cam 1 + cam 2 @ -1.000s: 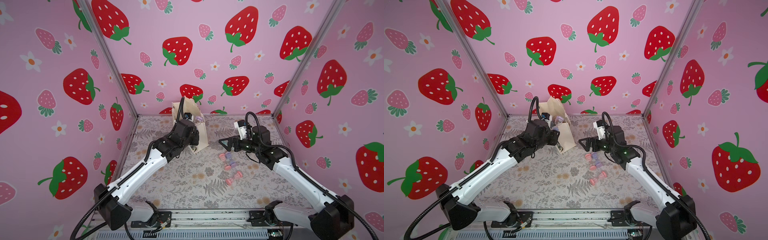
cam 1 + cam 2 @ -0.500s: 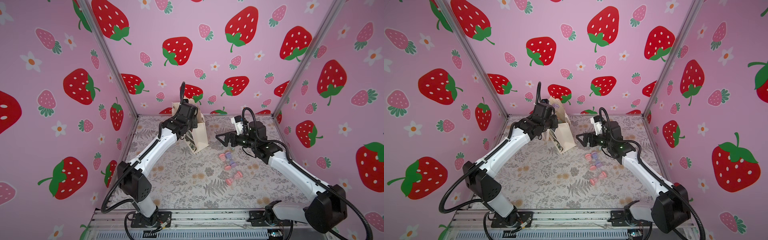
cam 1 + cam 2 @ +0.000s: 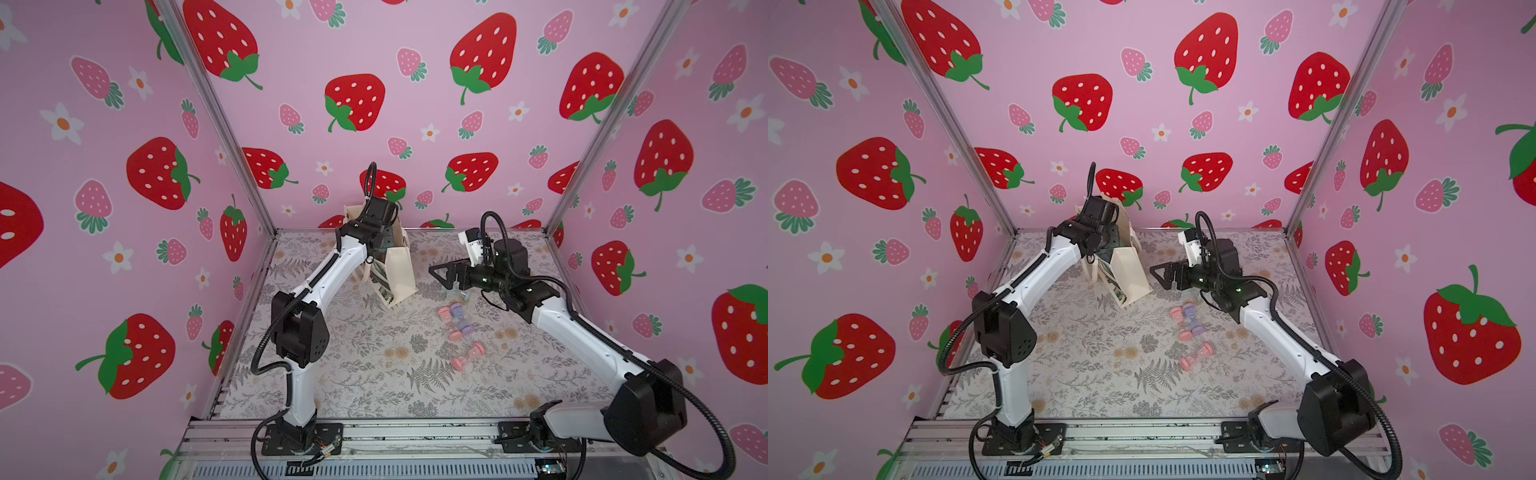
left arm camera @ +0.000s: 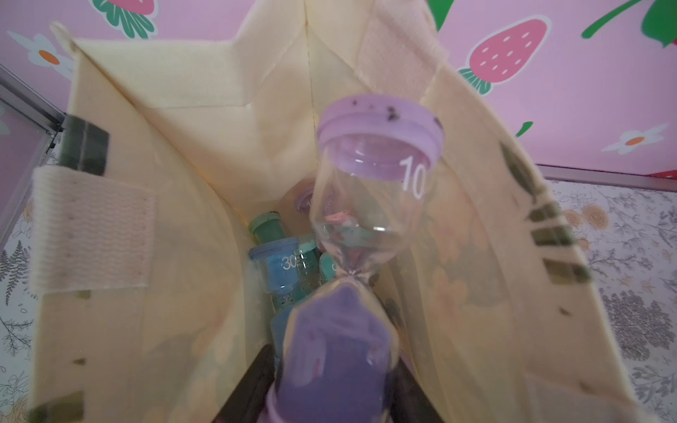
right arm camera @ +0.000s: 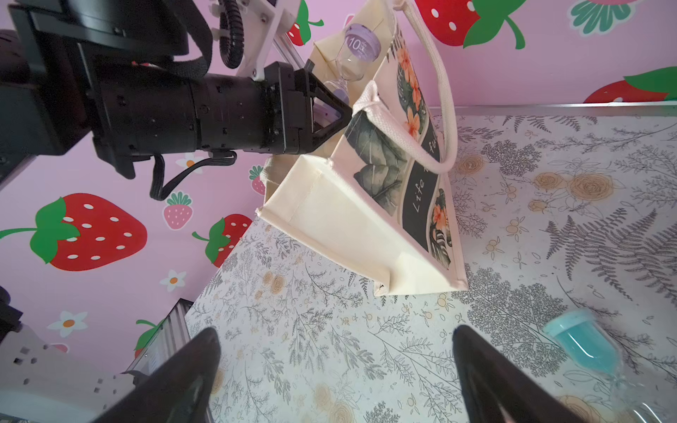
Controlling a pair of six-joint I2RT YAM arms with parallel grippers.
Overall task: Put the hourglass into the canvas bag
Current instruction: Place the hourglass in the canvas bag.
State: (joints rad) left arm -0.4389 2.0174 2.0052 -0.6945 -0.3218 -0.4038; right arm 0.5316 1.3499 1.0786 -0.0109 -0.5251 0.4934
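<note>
- The left gripper (image 5: 339, 110) is clamped narrowly on one end of a purple hourglass (image 4: 366, 238). The bulb nearest the black fingers is full of purple sand.
- That hourglass sits at the open mouth of the canvas bag (image 3: 399, 266). Its far lilac cap, marked "10", points up, and in the left wrist view the cream walls stand on either side of it.
- It is not resting on anything inside the bag; only the gripper holds it.
- Lower in the bag lie more timers, among them a blue-capped hourglass (image 4: 282, 263) marked "30" and a green-capped hourglass (image 4: 267, 227).
- The bag stands on the floral-print table (image 3: 374, 374). A cream loop handle hangs down its printed side, which shows dark leaves and orange flowers in the right wrist view.
- The right gripper (image 3: 446, 276) hangs above the table just beside the bag, on the side away from the left arm. Its jaws are spread wide with nothing between them.
- A teal hourglass (image 5: 586, 348) lies on the table near the bag, under the right gripper.
- Farther from the bag toward the front of the table, a pink and lilac pair of hourglasses (image 3: 457, 320) lie touching.
- A single pink hourglass (image 3: 467, 357) lies just beyond them.
</note>
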